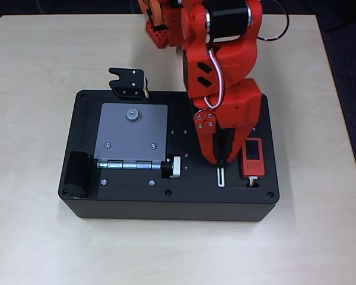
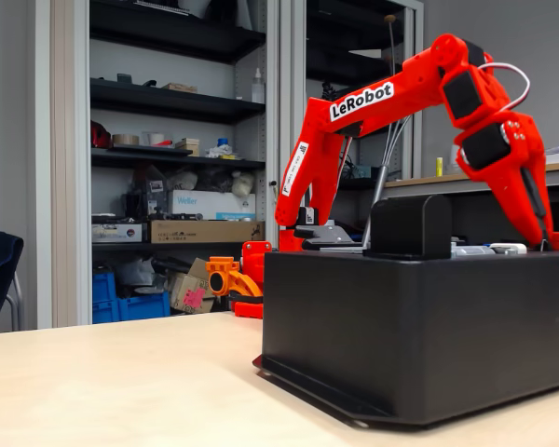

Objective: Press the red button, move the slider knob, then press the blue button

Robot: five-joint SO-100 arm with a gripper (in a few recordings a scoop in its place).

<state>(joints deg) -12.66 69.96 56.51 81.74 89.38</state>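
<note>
The slider knob sits hidden under the fingertips at the top of its white-rimmed slot (image 1: 221, 177), on the black box (image 1: 136, 205) beside the red device (image 1: 252, 157). The gripper (image 1: 221, 160) looks pressed together there. Drag straight along the slot, keeping light downward pressure.

Slider knob hidden beneath the pincer (image 1: 221, 159)

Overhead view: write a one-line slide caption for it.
Red SO-100 arm's gripper reaches down to the top end of the white-rimmed slider slot on a black task box, beside a red rectangular device.
</note>
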